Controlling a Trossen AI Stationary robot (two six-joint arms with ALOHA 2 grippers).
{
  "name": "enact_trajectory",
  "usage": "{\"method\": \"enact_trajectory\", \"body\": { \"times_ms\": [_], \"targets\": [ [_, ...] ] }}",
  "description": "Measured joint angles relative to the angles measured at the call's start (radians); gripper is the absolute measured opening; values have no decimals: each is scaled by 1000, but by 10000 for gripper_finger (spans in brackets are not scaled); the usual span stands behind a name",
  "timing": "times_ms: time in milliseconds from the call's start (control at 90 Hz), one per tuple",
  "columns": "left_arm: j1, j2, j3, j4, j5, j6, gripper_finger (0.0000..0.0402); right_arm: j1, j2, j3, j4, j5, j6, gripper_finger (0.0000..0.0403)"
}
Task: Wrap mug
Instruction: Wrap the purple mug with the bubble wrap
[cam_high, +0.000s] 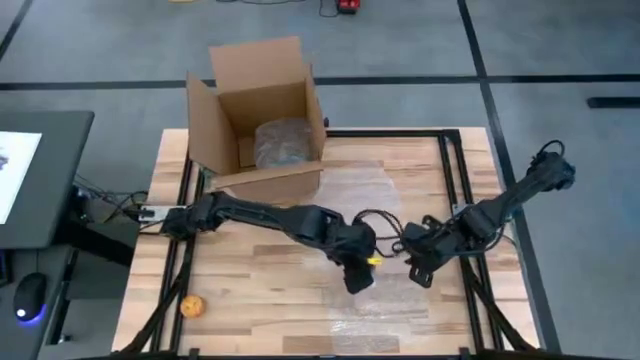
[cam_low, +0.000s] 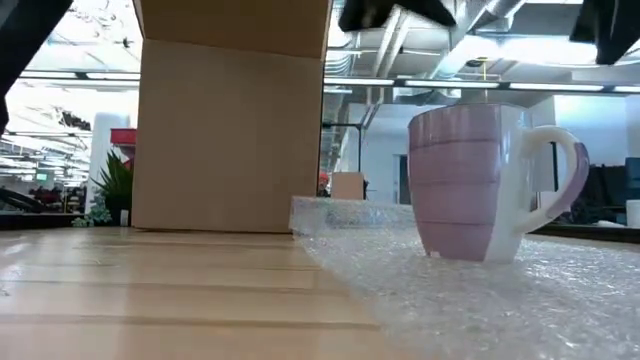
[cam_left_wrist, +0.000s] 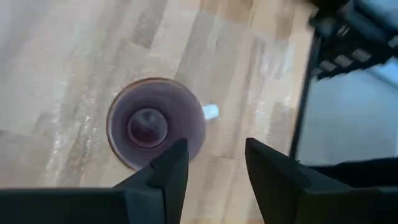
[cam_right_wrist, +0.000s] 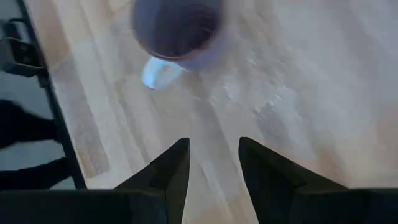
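1. Two grippers hang over the mug (cam_low: 478, 185), which stands upright on the bubble wrap sheet (cam_low: 480, 300) near the table's middle, handle pointing away from the cardboard box (cam_high: 262, 120).
2. Your left gripper (cam_left_wrist: 214, 171) looks straight down into the mug with its fingers parted and nothing between them; your right gripper (cam_right_wrist: 211, 168) hovers just beside it, also parted and empty, over bare wrap.
3. Judging by this, neither the mug nor the wrap is yet gripped. I'd pin the mug with one arm and bring the other low to a free edge of the sheet, pinching the film only.
4. Fold the wrap towards the mug's smooth side first; the handle (cam_right_wrist: 158, 71) may snag it.
5. Watch the two wrists: they sit very close together and could collide.
6. Keep clear of the box, which holds another wrapped bundle (cam_high: 283, 142), and of the small orange object (cam_high: 192, 306) near the table's front left corner.
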Motion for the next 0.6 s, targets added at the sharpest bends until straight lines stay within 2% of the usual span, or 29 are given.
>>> {"method": "enact_trajectory", "body": {
  "times_ms": [122,244,422,600],
  "targets": [
    [-21,-39,0,-9,-81,-41,139,32,0,-68,198,-18,-51,151],
    [-33,-59,0,-19,-128,-52,139,54,20,-133,364,-22,-91,188],
    [-44,-55,0,-76,-128,-59,139,44,138,-168,402,22,34,244],
    [-49,-56,0,-123,-128,-22,139,45,299,-167,588,21,140,246]
  ]
}}
